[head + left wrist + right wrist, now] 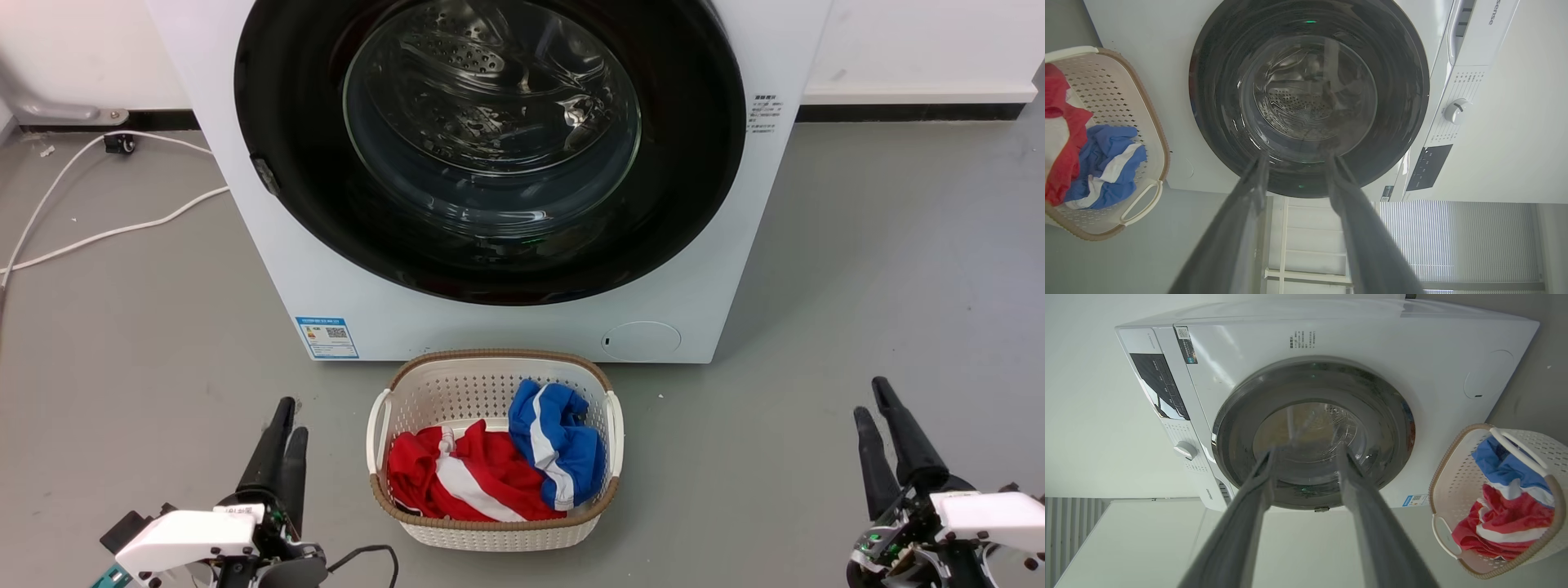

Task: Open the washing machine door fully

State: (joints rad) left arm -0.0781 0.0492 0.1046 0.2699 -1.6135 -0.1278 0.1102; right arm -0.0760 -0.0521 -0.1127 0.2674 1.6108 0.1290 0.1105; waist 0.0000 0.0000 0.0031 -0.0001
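The washing machine (245, 245) is a white front-loader standing straight ahead on the grey floor. Its washing machine door (490, 139), a glossy black disc with a clear glass centre, lies flat against the front, shut. The steel drum shows through the glass. My left gripper (292, 416) rests low at the lower left, well short of the machine, open and empty. At the lower right my right gripper (869, 397) is likewise open and empty. In the left wrist view, the left gripper (1297, 158) points at the door (1308, 98). In the right wrist view, the right gripper (1305, 450) points at the door (1312, 388).
A white laundry basket (384, 425) holding red and blue clothes sits on the floor just in front of the machine, between my arms. White cables (122, 229) trail over the floor at the left. The machine's control panel and dial (1455, 111) lie along its top.
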